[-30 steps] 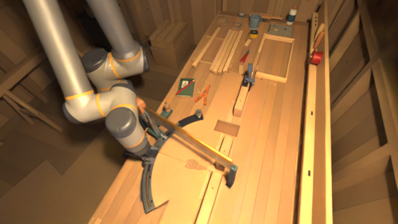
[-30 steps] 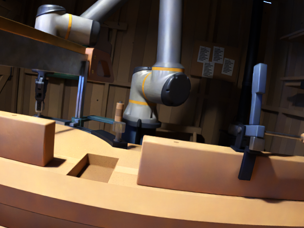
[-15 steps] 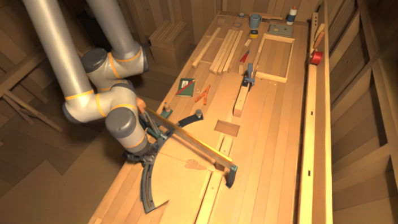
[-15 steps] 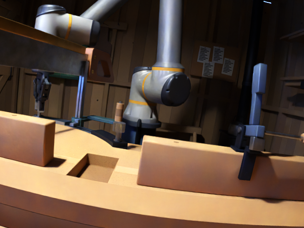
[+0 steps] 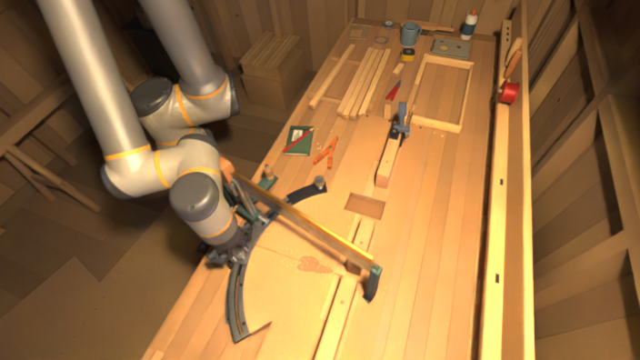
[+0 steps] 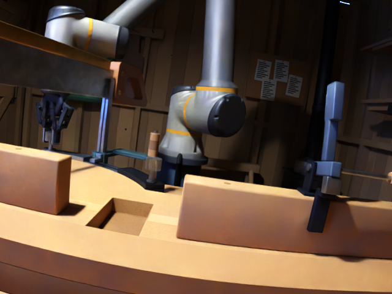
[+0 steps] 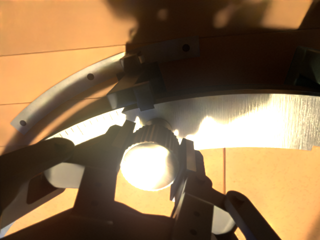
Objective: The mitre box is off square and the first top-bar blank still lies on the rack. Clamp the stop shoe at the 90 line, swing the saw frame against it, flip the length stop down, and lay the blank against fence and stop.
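The stop shoe's knurled metal knob [image 7: 150, 160] stands on the graduated arc [image 7: 232, 121] of the mitre box, and my gripper [image 7: 152, 155] has its fingers closed on the knob's two sides. The dark shoe body [image 7: 137, 90] sits just beyond the knob on the arc. The saw frame [image 5: 309, 222] runs at an angle across the mitre box bed, its orange handle [image 6: 129, 84] near my arm. The length stop [image 6: 329, 139] stands upright on the fence [image 6: 278, 212]. The top-bar blanks [image 5: 363, 82] lie on the far part of the bench.
The bench's near edge runs just beside my wrist [image 5: 204, 213]. A second knob on the arc's dark end [image 5: 319, 182] lies to the right. A green notebook [image 5: 299, 140], orange clamps [image 5: 326, 151], a wooden frame [image 5: 440, 91] and a mug [image 5: 410, 32] lie further along.
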